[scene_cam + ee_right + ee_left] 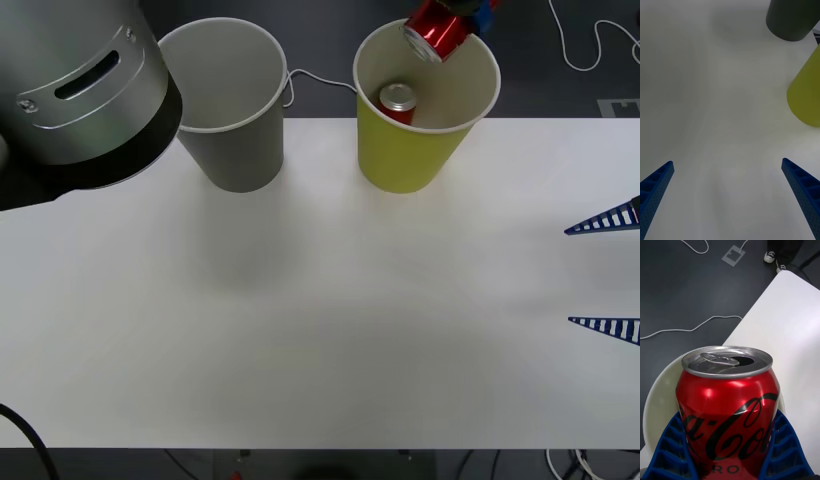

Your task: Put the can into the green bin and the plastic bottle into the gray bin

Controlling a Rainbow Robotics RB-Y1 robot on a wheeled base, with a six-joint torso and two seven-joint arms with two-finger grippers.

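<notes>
My left gripper is shut on a red can and holds it tilted just above the far rim of the green bin. In the left wrist view the can sits between the blue fingers, silver top and pull tab showing, with the bin's white rim below it. Another red can stands inside the green bin. The gray bin stands to its left. My right gripper hangs open over the table's right side, holding nothing. The plastic bottle is out of view.
The white table spreads in front of both bins. A grey link of my left arm covers the far left corner. White cables lie on the dark floor behind the table. The right wrist view shows the gray bin and green bin.
</notes>
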